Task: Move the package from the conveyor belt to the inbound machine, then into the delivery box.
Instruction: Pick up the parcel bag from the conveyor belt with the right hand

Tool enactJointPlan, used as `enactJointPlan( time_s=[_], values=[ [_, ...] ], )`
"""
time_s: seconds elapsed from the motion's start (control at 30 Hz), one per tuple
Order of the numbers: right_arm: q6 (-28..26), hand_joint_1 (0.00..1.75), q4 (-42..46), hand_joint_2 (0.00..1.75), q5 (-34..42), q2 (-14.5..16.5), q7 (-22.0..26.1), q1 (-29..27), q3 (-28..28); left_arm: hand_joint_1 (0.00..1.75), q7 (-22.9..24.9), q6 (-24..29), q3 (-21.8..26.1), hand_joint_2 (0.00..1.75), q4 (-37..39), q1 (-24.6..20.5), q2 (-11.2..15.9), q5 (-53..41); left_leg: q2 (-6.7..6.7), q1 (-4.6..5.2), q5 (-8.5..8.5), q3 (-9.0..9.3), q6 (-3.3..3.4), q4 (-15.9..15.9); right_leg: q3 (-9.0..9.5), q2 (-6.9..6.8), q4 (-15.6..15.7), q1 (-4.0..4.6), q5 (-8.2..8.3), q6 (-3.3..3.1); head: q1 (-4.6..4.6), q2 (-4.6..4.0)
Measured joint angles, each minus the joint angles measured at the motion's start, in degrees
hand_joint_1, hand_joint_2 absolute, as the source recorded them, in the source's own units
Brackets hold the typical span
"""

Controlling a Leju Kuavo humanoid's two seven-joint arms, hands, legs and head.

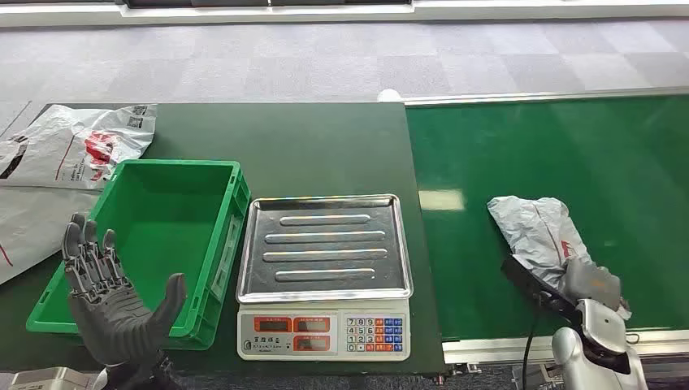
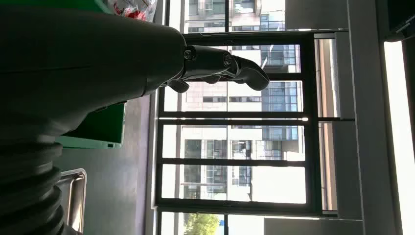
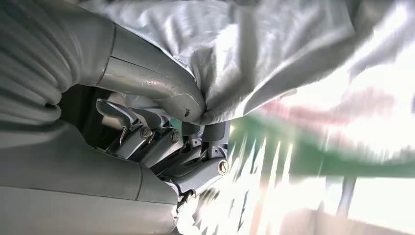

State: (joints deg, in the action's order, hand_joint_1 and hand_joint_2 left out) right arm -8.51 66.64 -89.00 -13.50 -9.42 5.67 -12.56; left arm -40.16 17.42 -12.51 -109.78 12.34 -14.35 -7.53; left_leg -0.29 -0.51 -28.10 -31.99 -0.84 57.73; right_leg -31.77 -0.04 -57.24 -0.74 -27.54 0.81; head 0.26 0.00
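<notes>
Soft grey package [image 1: 540, 231] lying crumpled on the green conveyor belt [image 1: 569, 154], near its front edge, right hand [image 1: 591, 286] pinching its near corner

Looks like a thin plastic mailer: light, limp, slick, prone to sag and slide rather than hold shape. In the right wrist view, thumb [image 3: 161, 88] pressing a fold of film [image 3: 254, 58] against the fingers [image 3: 205, 147] beneath, so gripped at a bunched edge, not around the bulk. Probably safer with more film gathered deep in the grasp, lifted clear of the belt, then carried to the steel tray of the scale [image 1: 325, 248]. Left hand [image 1: 114, 305] empty, fingers spread, hovering at the near corner of the green box [image 1: 207, 244]
</notes>
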Motion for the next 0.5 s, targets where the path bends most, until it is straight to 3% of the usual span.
enactJointPlan(
  time_s=[0.07, 0.13, 0.27, 0.37, 0.5],
  values=[
    [-3.06, 1.75, 2.37, 1.75, -0.38, -0.19, -3.7, 0.37, 1.07, 0.0, 0.01, -0.02, 0.01, 1.75, -0.01, -0.07, -0.08, 0.09, 0.01, 0.0, 0.02, 0.23, 0.0, 0.0, -0.03, 0.01, 0.0, 0.0, 0.01, 0.01, 0.0, 0.0],
    [-9.48, 1.75, 6.92, 1.75, -0.88, -1.37, -11.38, 0.86, 3.97, 0.0, 0.01, -0.04, 0.04, 1.75, 0.01, -0.2, -0.19, 0.31, -0.01, 0.01, 0.07, 0.44, 0.02, 0.01, -0.06, -0.02, -0.01, -0.01, 0.02, 0.02, 0.0, 0.0],
    [-19.61, 1.75, 14.54, 1.75, -1.01, -6.84, -21.44, 1.5, 10.31, 0.0, 0.01, 0.02, 0.1, 1.75, 0.4, -0.88, -0.29, 0.98, -0.05, 0.1, 0.11, 0.4, 0.06, 0.02, -0.08, -0.06, -0.02, -0.1, 0.04, 0.04, 0.0, 0.0],
    [-26.21, 1.75, 18.31, 1.75, -1.03, -12.33, -22.41, 3.55, 13.67, 0.0, 0.04, 0.33, 0.07, 1.75, 1.16, -1.87, -0.3, 1.66, 0.0, 0.17, 0.11, 0.31, 0.11, 0.02, -0.11, -0.01, -0.04, -0.16, 0.08, 0.1, 0.0, 0.0],
    [-30.71, 1.75, 18.81, 1.75, -1.01, -15.11, -19.98, 9.76, 17.92, 0.0, 0.05, 1.34, -0.08, 1.75, 2.28, -3.42, -0.3, 2.19, 0.19, 0.17, 0.09, 0.07, 0.18, 0.01, -0.12, 0.18, -0.04, -0.17, 0.13, 0.18, 0.0, 0.0]
  ],
)
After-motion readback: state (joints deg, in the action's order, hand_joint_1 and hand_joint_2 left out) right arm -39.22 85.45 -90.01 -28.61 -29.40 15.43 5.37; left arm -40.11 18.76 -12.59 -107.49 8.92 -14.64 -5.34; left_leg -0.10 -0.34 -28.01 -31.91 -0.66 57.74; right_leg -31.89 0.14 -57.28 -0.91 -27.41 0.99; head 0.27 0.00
